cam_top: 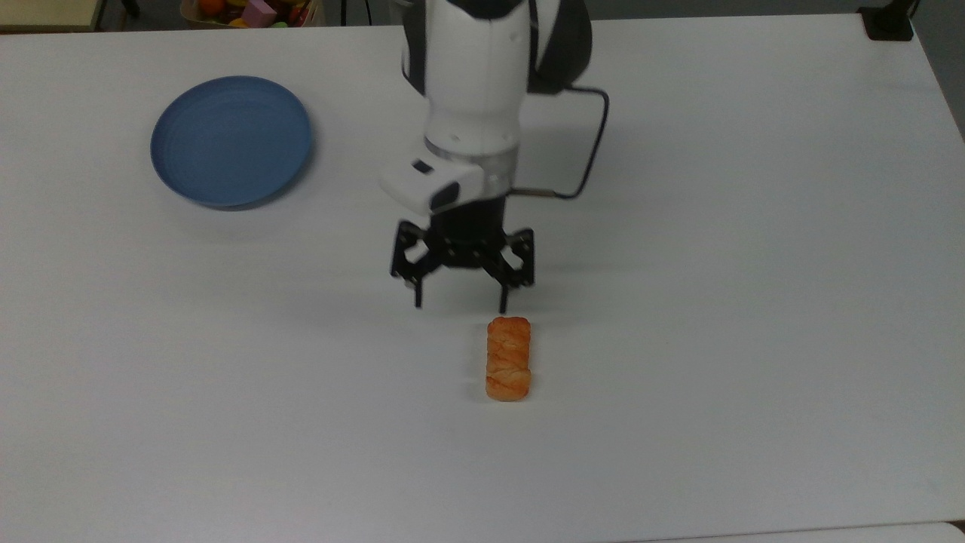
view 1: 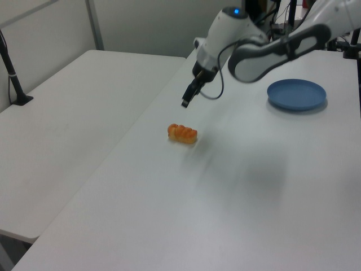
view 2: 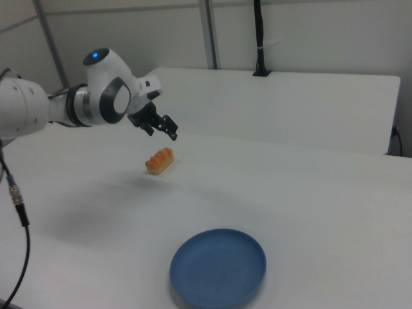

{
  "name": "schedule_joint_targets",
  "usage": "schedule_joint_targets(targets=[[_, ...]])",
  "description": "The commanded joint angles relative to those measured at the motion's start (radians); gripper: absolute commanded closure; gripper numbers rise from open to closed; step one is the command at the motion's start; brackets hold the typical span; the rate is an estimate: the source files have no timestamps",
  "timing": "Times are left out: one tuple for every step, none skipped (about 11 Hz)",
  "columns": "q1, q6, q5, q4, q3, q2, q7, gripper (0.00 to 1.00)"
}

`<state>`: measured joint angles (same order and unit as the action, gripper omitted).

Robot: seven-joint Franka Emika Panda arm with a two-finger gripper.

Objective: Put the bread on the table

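A: Where is the bread right now?

B: Flat on the white tabletop, on its own, braided side up. Nothing touches it. In the left view the bread sits near the tabletop's edge, and in the right view the bread lies on the tabletop with open surface all round it.

A: And the gripper?

B: Spread wide and holding nothing. In the top view its two black fingers point down at the tabletop, apart from the bread, with the nearer fingertip just above the bread's upper end as the top view shows it. The left view shows the gripper raised above the bread, with clear air between them. The right view shows the gripper up above the bread.

A: What else is on the tabletop?

B: A round blue plate, with nothing on it. Measured from the bread, it is well apart, toward the top view's upper left. In the left view the plate is beyond the bread, past the arm; in the right view the plate sits well in front of the bread.
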<state>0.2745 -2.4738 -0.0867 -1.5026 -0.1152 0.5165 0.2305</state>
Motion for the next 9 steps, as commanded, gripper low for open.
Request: schedule_joint_targets(targets=[[-0.049, 0.302, -0.021, -0.148, 0.003, -0.245, -0.066, 0.0], [-0.082, 0.405, -0.021, -0.151, 0.006, -0.292, -0.104, 0.0], [-0.131, 0.482, -0.021, -0.159, 0.04, -0.335, -0.156, 0.0], [-0.215, 0.556, -0.019, -0.162, 0.093, -0.381, -0.202, 0.0], [-0.3, 0.623, -0.018, -0.163, 0.148, -0.421, -0.252, 0.0], [-0.331, 0.697, -0.01, -0.174, 0.155, -0.467, -0.308, 0.0], [-0.34, 0.754, -0.002, -0.189, 0.144, -0.507, -0.342, 0.0], [-0.333, 0.777, -0.002, -0.212, 0.126, -0.547, -0.344, 0.0], [-0.322, 0.78, 0.001, -0.24, 0.099, -0.578, -0.344, 0.0]])
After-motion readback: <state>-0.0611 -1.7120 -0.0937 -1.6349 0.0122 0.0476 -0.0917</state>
